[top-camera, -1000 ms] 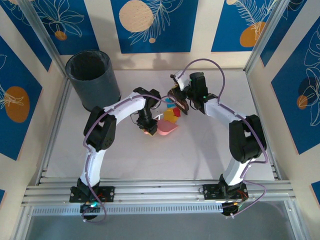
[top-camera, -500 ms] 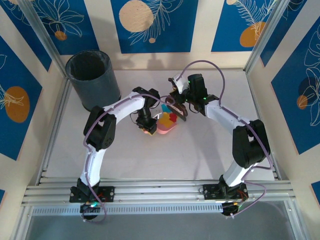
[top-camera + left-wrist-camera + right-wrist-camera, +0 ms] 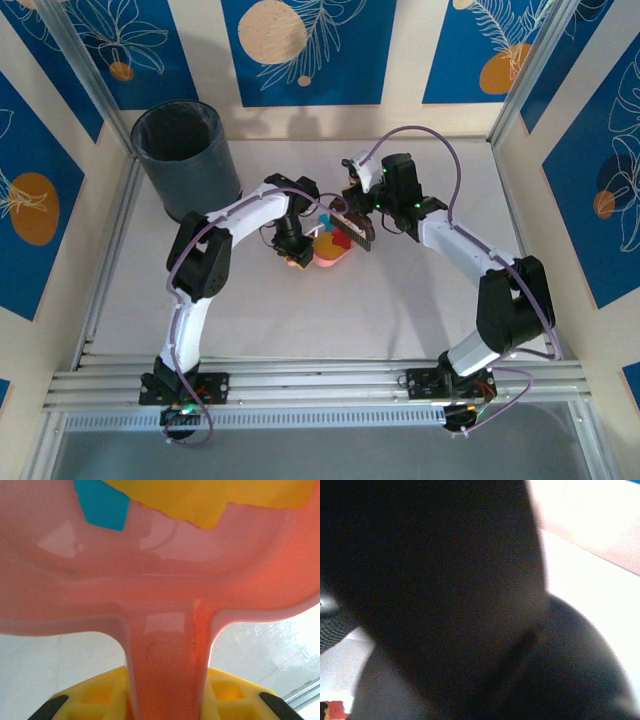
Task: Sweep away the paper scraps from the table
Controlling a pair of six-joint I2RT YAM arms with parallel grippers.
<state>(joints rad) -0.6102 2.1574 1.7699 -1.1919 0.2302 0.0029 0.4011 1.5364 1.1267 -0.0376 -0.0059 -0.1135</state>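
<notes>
Left hand [image 3: 292, 250] pressed onto the handle of the pink dustpan [image 3: 336, 254]; in the left wrist view the handle runs down between the yellow finger pads [image 3: 97, 697]. Dustpan sits on the worktop [image 3: 400, 320] near its middle, towards the far edge. Paper scraps [image 3: 334, 240] lie inside the pan: yellow, cyan and red bits. Right hand [image 3: 360, 208] pinches a dark brush [image 3: 353, 229], bristles at the pan's open right side. Dark grey bin [image 3: 186, 160] stands at the far left corner.
</notes>
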